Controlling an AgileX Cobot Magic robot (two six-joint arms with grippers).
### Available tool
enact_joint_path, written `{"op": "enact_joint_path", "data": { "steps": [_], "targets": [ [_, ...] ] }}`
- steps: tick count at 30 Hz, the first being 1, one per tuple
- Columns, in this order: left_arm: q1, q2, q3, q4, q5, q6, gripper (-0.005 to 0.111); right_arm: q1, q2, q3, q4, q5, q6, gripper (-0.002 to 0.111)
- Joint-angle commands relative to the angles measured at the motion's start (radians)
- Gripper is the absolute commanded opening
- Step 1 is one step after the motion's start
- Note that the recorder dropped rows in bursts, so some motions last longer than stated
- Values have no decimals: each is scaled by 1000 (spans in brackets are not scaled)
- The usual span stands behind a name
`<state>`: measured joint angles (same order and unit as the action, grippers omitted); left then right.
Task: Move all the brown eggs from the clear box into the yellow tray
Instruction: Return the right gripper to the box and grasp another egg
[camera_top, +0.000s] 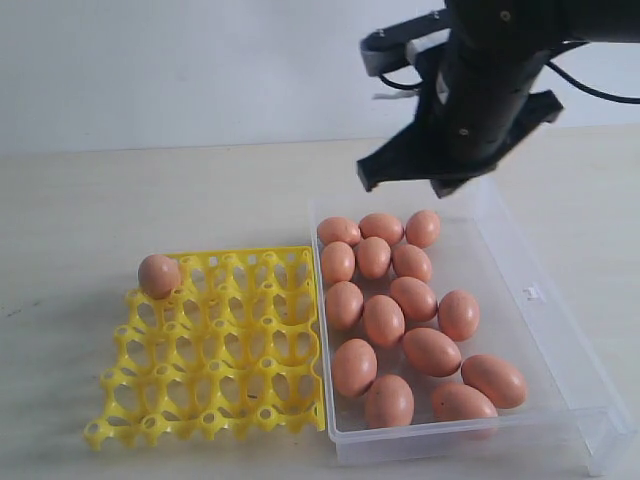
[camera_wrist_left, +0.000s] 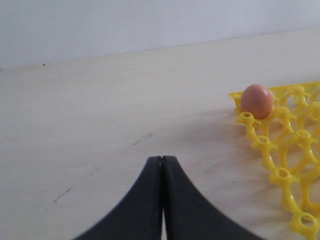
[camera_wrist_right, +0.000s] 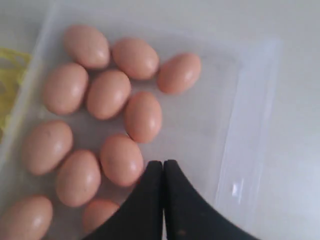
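The yellow tray (camera_top: 225, 345) lies left of the clear box (camera_top: 560, 345), touching its long side. One brown egg (camera_top: 159, 275) sits in the tray's far left corner cup and also shows in the left wrist view as the egg (camera_wrist_left: 257, 101). Several brown eggs (camera_top: 383, 320) lie loose in the box. My right gripper (camera_wrist_right: 163, 162) is shut and empty, hovering over the box's bare floor beside an egg (camera_wrist_right: 121, 160); its arm (camera_top: 470, 100) hangs above the box's far end. My left gripper (camera_wrist_left: 162, 158) is shut and empty over the table, apart from the tray (camera_wrist_left: 287, 150).
The pale wooden tabletop (camera_top: 100, 200) runs left of and behind the tray. A white wall (camera_top: 180, 60) stands at the back. The right edge of the box floor (camera_wrist_right: 200, 130) holds no eggs. The left arm is outside the exterior view.
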<state>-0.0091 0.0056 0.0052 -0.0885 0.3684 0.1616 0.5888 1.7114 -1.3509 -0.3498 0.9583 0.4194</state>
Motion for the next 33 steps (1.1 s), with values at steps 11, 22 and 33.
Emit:
{"op": "enact_joint_path", "data": {
  "steps": [11,22,33],
  "targets": [
    [-1,-6,-5,-4,-8,-5,0,-171,-4,288,307,-211,102,61],
    [-1,-6,-5,-4,-8,-3,0,-207,116,310,350,-343,223,60],
    [-1,-6,-5,-4,-8,-5,0,-213,179,310,340,-387,262,56]
  ]
}}
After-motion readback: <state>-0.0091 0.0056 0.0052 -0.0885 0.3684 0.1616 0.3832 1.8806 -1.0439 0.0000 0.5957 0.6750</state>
